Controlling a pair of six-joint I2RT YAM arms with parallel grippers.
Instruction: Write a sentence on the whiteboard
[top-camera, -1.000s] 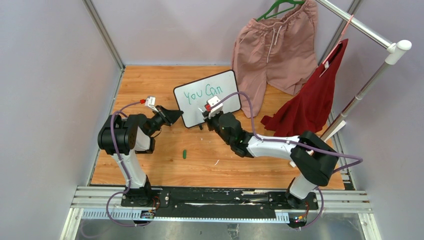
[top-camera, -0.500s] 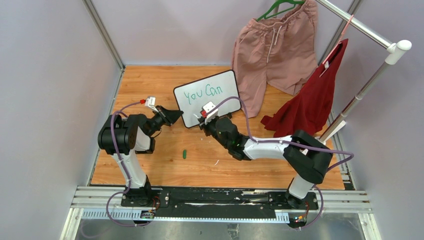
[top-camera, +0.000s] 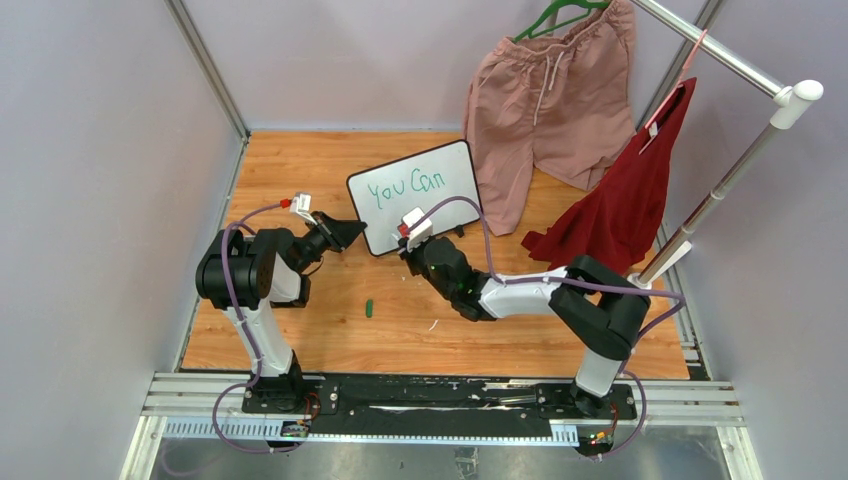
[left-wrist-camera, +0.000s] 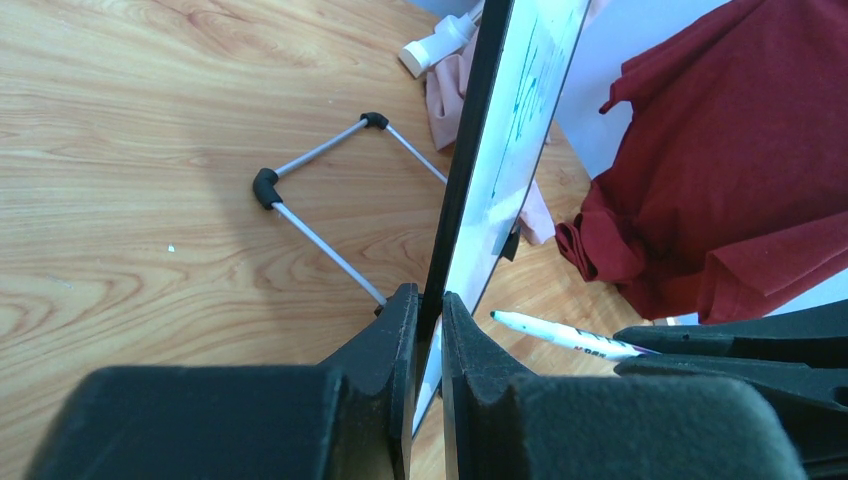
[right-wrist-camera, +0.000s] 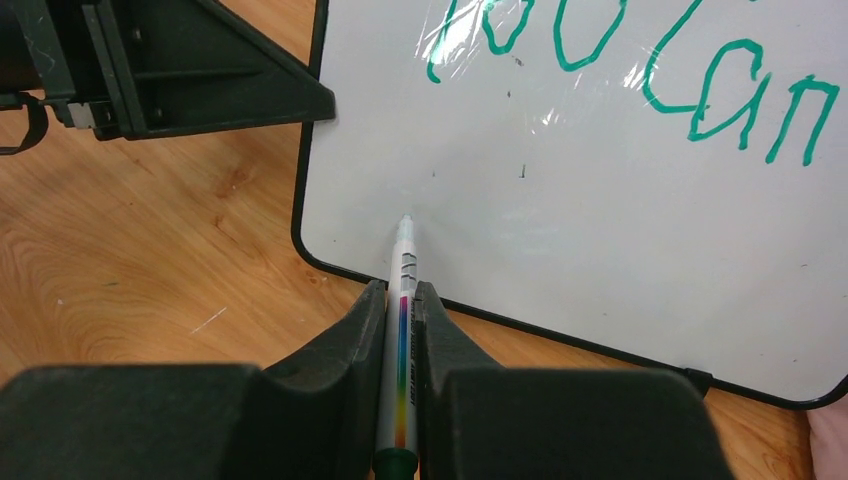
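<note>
Downward and slightly nearer is where the right arm has swung over the last second, carrying its wrist down toward the board's lower edge, while the left arm has stayed put. The small white rectangular whiteboard with thin black frame (top-camera: 450, 200) stands tilted on the light wooden tabletop (top-camera: 300, 170), its long axis running from near left to far right. The left gripper (left-wrist-camera: 430, 300) has its jaws pinched narrow on the frame's left edge, steadying it. The right gripper (right-wrist-camera: 400, 290) is clamped narrow on a slim white marker with a rainbow-striped barrel (right-wrist-camera: 403, 345), whose long axis points straight away from the wrist into the board face. Its tip sits in the blank lower left area, below the green handwritten words "You Can" (right-wrist-camera: 640, 80); whether it touches the surface cannot be told. By my judgement the second line starts here, so the free white space lies rightward of the tip, and the right arm alone can reach it. No container is in view; a small green cap (top-camera: 370, 308) lies well apart on the wood.
</note>
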